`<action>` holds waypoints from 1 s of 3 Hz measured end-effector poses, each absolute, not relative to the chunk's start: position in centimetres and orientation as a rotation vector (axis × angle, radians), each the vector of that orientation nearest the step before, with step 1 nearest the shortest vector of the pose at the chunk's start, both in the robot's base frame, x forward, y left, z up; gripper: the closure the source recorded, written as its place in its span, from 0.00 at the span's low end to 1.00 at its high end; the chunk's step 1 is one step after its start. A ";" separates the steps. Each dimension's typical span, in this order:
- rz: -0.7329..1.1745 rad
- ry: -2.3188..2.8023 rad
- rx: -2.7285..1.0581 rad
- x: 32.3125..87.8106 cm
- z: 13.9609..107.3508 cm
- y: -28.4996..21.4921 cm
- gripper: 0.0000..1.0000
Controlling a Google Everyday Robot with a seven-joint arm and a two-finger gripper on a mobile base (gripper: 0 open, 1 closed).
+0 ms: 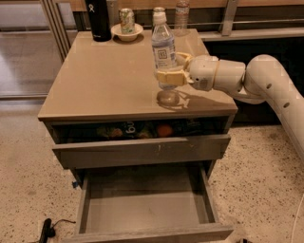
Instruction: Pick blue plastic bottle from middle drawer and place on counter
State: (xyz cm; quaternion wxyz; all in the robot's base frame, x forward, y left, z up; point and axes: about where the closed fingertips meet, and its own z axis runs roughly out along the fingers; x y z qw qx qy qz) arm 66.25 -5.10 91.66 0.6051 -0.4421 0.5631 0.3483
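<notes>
Lowest below the counter (95, 80), the middle drawer (147, 204) stands pulled out: a wide grey-brown wooden box with low sides, a flat grey floor and a plain front with no handle. On the speckled floor (266, 180) below the counter's left corner lies a black cable (46, 228). Directly under the counter's edge the top drawer (142, 149) is open a crack, its front marked with pale scratches; inside, an orange round fruit (164, 130) and dark packets show in the shadow. The counter itself is a smooth, glossy beige-tan slab, nearly square with a thin edge. Over its right front part the gripper (165, 72) reaches in from the counter's right side on a rounded white arm (266, 80), its yellowish fingers (170, 78) clenched around the lower body of the blue plastic bottle (163, 50). The bottle is upright, clear, white-capped and pale-labelled with a dark text panel, and its base casts a round reflection on the gloss; it does not touch the counter. The arm blocks the counter's right edge. Along the counter's far edge stand a tall black flask (98, 19), a white bowl (127, 33) holding a can (127, 19), and another clear bottle (180, 14).
</notes>
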 end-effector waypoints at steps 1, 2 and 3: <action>0.759 1.327 -1.015 67.1 91.7 -7.2 1.00; 0.701 1.367 -0.998 68.2 91.5 -10.3 1.00; 0.667 1.387 -0.976 68.8 91.1 -12.2 1.00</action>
